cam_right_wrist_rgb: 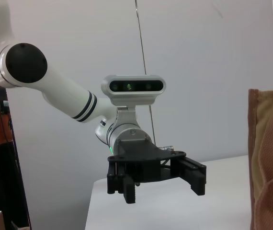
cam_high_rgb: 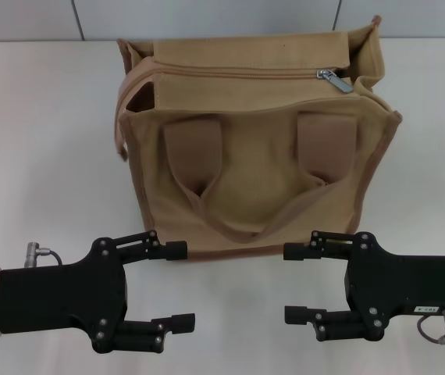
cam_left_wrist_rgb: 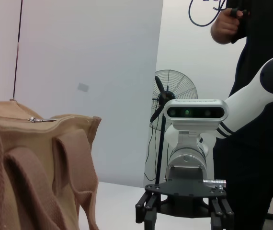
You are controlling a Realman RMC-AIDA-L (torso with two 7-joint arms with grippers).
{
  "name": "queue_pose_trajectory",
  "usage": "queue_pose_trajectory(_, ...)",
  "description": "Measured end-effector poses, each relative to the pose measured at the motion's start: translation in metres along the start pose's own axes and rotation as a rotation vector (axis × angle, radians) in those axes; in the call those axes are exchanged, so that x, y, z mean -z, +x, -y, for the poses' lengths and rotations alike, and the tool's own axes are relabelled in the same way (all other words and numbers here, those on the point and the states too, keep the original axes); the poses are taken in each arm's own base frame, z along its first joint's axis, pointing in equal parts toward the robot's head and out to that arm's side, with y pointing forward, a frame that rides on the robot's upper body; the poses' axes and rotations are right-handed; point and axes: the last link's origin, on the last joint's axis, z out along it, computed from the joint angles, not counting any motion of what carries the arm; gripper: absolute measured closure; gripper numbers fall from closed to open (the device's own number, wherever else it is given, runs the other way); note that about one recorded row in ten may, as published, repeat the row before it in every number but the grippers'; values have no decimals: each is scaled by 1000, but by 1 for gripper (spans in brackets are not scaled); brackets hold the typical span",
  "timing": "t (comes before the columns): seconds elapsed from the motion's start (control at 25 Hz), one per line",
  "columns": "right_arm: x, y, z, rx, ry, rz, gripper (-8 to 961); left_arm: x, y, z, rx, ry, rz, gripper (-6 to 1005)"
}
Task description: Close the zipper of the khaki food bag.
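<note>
You see one khaki food bag (cam_high_rgb: 258,148) standing on the desk (cam_high_rgb: 43,156), with two strap handles. Its one zipper (cam_high_rgb: 238,72) has the pull tab (cam_high_rgb: 335,80) toward your right. Two hands, left hand (cam_high_rgb: 177,285) and right hand (cam_high_rgb: 296,283), are both released, near its front, touching nothing.

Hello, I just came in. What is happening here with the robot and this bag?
A two-armed robot faces a khaki food bag standing upright on a white table. Nothing is being held. The left gripper and the right gripper are both open and sit near the robot in front of the bag, fingertips pointing toward each other. Neither touches the bag. The zipper runs along the bag's top, and its silver pull tab lies at the end on the robot's right.
</note>
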Motion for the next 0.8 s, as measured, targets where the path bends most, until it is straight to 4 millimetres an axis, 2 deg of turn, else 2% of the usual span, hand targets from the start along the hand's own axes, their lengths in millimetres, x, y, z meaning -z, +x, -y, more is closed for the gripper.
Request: queue_pose_trajectory(0.8, -1, -1, 3, 5, 2, -4, 208, 1, 0, 0, 4, 0, 2, 166)
